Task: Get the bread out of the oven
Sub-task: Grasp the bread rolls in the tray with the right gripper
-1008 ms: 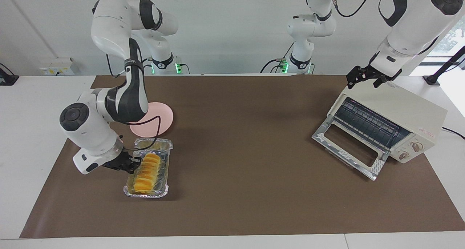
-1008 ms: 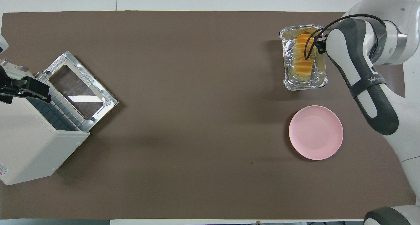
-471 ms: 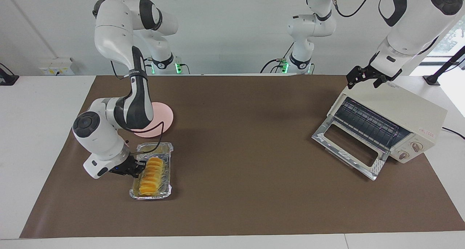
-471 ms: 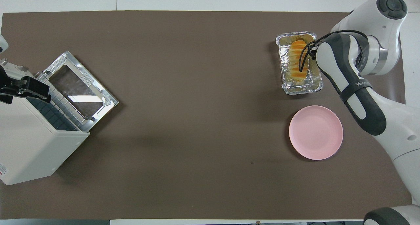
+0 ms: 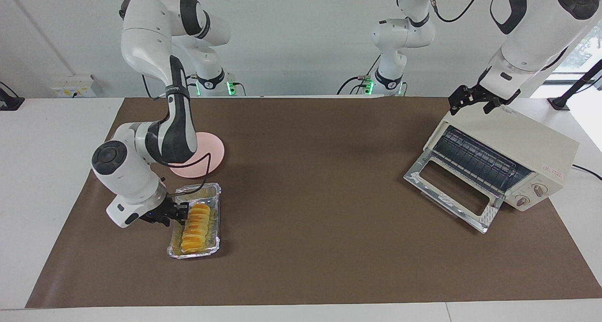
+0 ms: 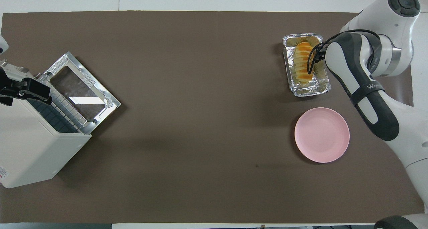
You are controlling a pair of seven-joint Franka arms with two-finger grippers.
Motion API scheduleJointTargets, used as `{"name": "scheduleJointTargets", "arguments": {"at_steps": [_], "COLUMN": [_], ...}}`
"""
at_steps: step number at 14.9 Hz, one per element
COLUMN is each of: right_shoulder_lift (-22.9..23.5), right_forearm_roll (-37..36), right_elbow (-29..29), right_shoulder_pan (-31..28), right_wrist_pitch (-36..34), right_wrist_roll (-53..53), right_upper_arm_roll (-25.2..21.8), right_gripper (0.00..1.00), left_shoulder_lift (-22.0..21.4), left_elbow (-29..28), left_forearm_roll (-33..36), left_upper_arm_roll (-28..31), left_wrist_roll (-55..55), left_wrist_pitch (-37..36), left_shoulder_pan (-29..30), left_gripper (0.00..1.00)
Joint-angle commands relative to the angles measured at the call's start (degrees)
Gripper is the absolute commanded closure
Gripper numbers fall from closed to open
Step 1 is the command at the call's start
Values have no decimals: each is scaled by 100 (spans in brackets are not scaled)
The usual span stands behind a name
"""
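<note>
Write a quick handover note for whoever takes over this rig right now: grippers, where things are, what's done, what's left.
Left gripper: open, waiting over the oven top.
Right gripper: at the foil tray rim, beside the bread; grip unclear.
Bread: in the tray on the mat, at the right arm's end, plate nearer the robots.
Oven: door down, rack bare.
Done: bread is out of the oven.
Left: move the bread onto the plate.

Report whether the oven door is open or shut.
Open. The oven has its glass door dropped down flat onto the mat, baring the wire rack; no bread shows inside.
</note>
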Motion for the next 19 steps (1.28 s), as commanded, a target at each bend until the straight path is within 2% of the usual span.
{"name": "scheduleJointTargets", "arguments": {"at_steps": [1, 7, 17, 18, 19], "right_shoulder_lift": [-280, -157, -166, -175, -175], "right_forearm_roll": [-136, -356, -620, -620, -620], "right_elbow": [-29, -124, -1223, -1250, -1285], "right_shoulder_pan": [60, 341, 614, 614, 606], "right_wrist_pitch": [-320, 100, 1481, 1516, 1534], "right_wrist_roll": [-129, 109, 434, 417, 408], "right_upper_arm_roll": [11, 20, 20, 20, 20], "right_gripper": [0, 0, 0, 9, 27], "left_shoulder_lift": [-182, -182, -182, -182, -182], "left_elbow": [-220, -220, -220, -220, -220], "left_forearm_roll": [-72, -72, -72, -72, -72], "left_upper_arm_roll": [17, 17, 17, 17, 17], "left_wrist_roll": [16, 16, 16, 16, 16], "left_wrist_pitch": [119, 119, 119, 119, 119], "left_shoulder_pan": [17, 17, 17, 17, 17], "left_gripper": [0, 0, 0, 0, 0]}}
